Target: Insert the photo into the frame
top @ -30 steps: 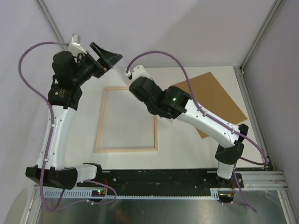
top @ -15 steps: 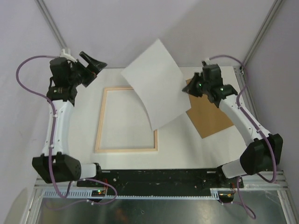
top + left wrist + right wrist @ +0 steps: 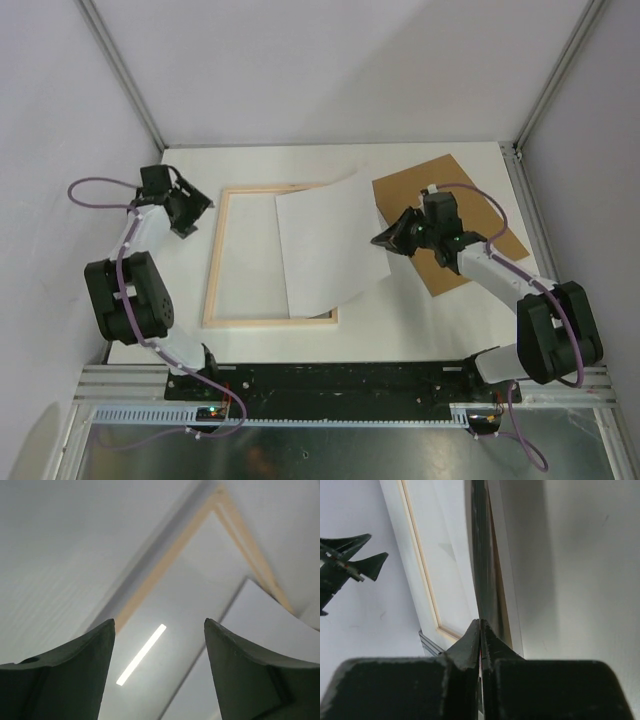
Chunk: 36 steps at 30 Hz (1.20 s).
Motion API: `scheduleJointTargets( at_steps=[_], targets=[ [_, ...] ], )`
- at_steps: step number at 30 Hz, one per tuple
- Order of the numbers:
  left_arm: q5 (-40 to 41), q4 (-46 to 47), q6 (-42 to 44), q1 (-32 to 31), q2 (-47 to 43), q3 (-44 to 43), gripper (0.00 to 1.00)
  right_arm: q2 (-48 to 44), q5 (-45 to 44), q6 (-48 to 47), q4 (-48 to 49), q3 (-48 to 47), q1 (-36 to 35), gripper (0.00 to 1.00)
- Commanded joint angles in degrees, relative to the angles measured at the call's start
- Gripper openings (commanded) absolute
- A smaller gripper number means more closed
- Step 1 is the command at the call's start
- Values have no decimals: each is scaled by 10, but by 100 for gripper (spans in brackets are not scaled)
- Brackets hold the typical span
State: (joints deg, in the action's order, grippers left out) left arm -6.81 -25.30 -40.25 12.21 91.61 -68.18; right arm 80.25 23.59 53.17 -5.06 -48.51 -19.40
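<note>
- Photo [image 3: 325,245] faces white back up, with its dark glossy side down. That suits a frame [image 3: 215,262] lying pale wood side up on the counter [image 3: 400,325], since the print has to go in from behind.
- The right end effector [image 3: 381,241] is clamped on the photo's right edge. In the right wrist view its fingers [image 3: 470,640] meet on the sheet, which runs away edge-on [image 3: 483,555]. Gripping at the margin probably keeps the fingers outside the frame's rails as the sheet comes down.
- The photo is over the right part of the frame, skewed. Its far corner juts past the top rail and its right side overhangs the right rail, so it is not seated. The sheet looks slightly bowed, with the held edge raised.
- The left end effector [image 3: 190,212] hovers beside the frame's far left corner, spread wide and holding nothing [image 3: 75,675]. It seems placed to steady that corner.
- The frame's opening holds no seated print. A bright strip reflects in it in the left wrist view, which suggests a pane.
- A brown board [image 3: 400,195] lies to the right, under the right arm and apart from the frame.
</note>
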Motion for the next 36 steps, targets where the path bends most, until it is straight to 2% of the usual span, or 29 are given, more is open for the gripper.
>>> scheduleJointTargets(
  at_steps=[1,6,10,15,19,24,36],
  targets=[
    [75,5,-12,31,18,22,72,-20,-6,34,84,33,-31,0],
    [110,5,-18,41,42,49,45,-28,-50,67,128,75,-69,0],
    [107,5,-18,41,64,71,25,-24,-84,85,155,91,-100,0],
    [98,8,-23,31,78,97,9,-15,-110,104,196,107,-114,0],
    [96,11,-26,16,75,111,3,-17,-119,103,210,114,-90,0],
    [91,12,-27,-2,71,121,0,-24,-105,84,219,115,-52,0],
    [74,14,-45,-76,72,120,0,45,-54,67,264,113,-58,0]
  ],
)
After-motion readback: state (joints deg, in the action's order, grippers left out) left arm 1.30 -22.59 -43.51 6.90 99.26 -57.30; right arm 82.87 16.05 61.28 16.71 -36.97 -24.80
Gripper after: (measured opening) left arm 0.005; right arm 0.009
